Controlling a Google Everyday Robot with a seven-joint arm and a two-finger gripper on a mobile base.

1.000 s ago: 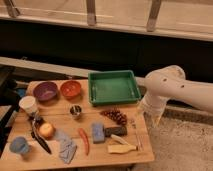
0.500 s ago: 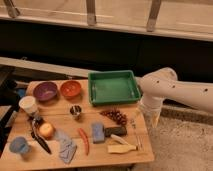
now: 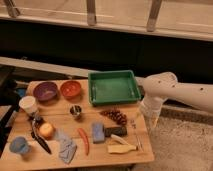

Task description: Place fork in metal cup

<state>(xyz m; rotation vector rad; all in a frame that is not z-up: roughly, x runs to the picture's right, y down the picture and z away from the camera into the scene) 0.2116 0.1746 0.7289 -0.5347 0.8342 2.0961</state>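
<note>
The arm (image 3: pixel 181 93) has dipped a touch and leaned in toward the table (image 3: pixel 100 158) over the last second. It's a small move, but it looks like the start of the reach. The fork (image 3: pixel 137 134) lies flat by the right edge, untouched, so the pick is yet to come. The metal cup (image 3: pixel 76 111) stands well apart from it, left of the middle, just in front of the orange bowl (image 3: pixel 70 89); that means a carry across the table afterwards. The white forearm comes in from the right and bends down at the wrist. The gripper (image 3: pixel 150 119) hangs just off the right edge, near the fork, jaws apart and empty.
</note>
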